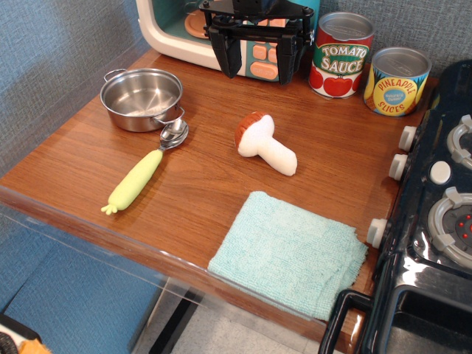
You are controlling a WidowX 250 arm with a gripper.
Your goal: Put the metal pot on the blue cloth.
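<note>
The metal pot is small, shiny and round with two wire loop handles. It stands empty at the back left of the wooden table. The blue cloth is a pale aqua folded square lying at the table's front edge, right of centre. My gripper is black and hangs at the top centre, above the back of the table. Its two fingers are spread apart with nothing between them. It is to the right of the pot and well behind the cloth.
A spoon with a yellow-green handle lies just in front of the pot. A toy mushroom lies mid-table. Tomato sauce can and pineapple can stand back right. A toy stove borders the right side; a toy microwave sits behind.
</note>
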